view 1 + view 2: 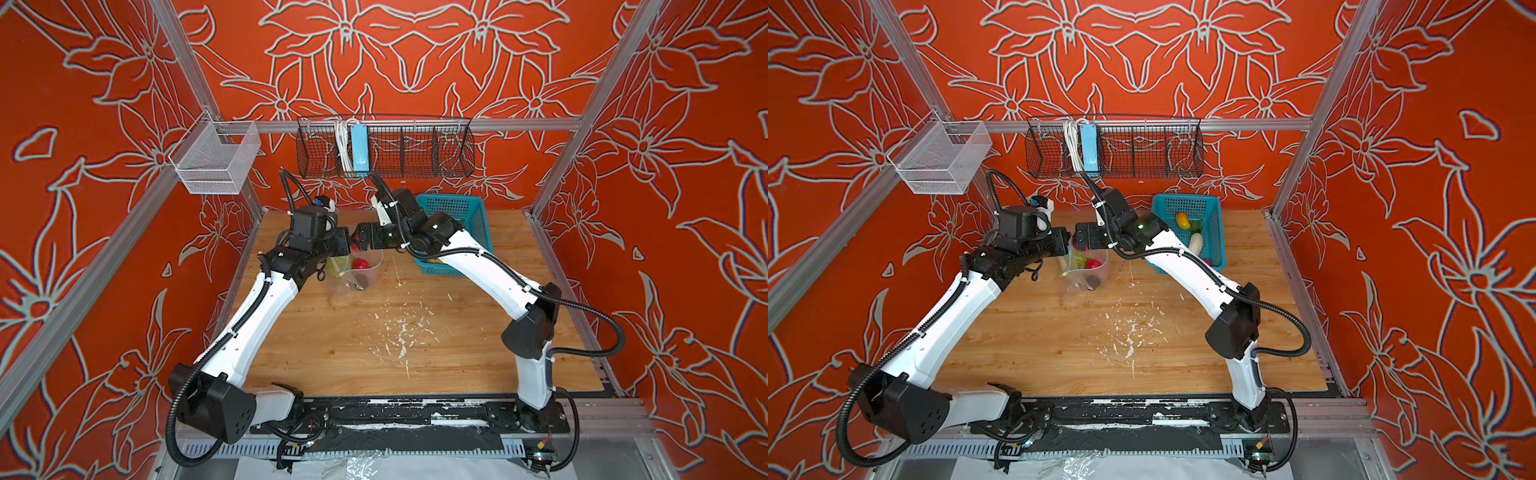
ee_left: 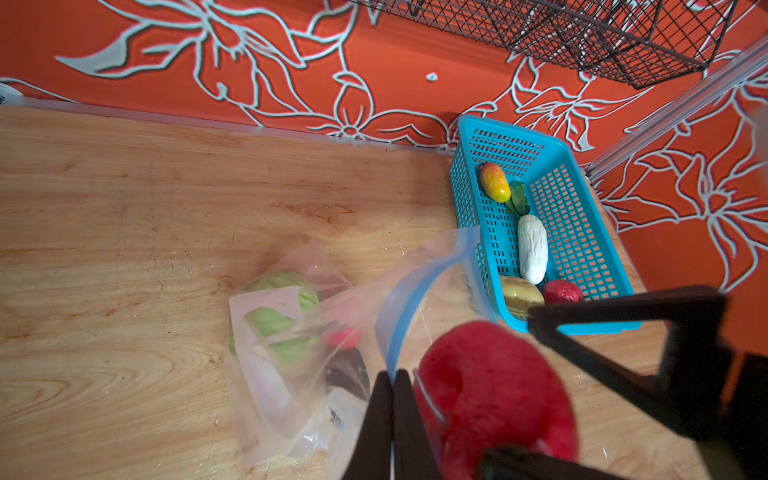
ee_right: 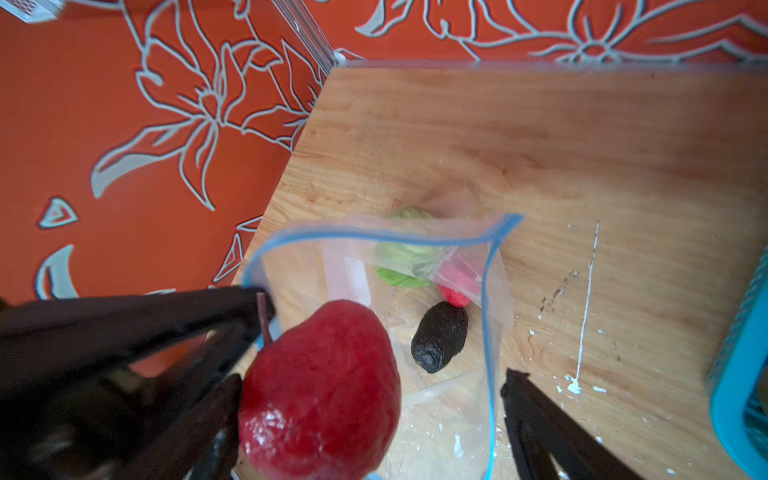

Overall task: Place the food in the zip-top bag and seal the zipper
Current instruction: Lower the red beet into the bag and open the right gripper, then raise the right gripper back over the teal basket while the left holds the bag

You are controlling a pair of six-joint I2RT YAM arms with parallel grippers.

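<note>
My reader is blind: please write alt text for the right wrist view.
A red toy fruit sits within the open right pincer, over the mouth of a clear zip-top bag. The shut left pincer holds its blue zipper edge; cabbage and avocado lie inside.

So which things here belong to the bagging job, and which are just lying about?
Job: zip-top bag, zipper, red fruit, cabbage, avocado, mango, radish, teal basket, left claw, right claw.
Lying about: wire rack, power strip, mesh bin.

Teal basket (image 1: 1183, 204) (wire rack (image 1: 1142, 153) behind)
</note>
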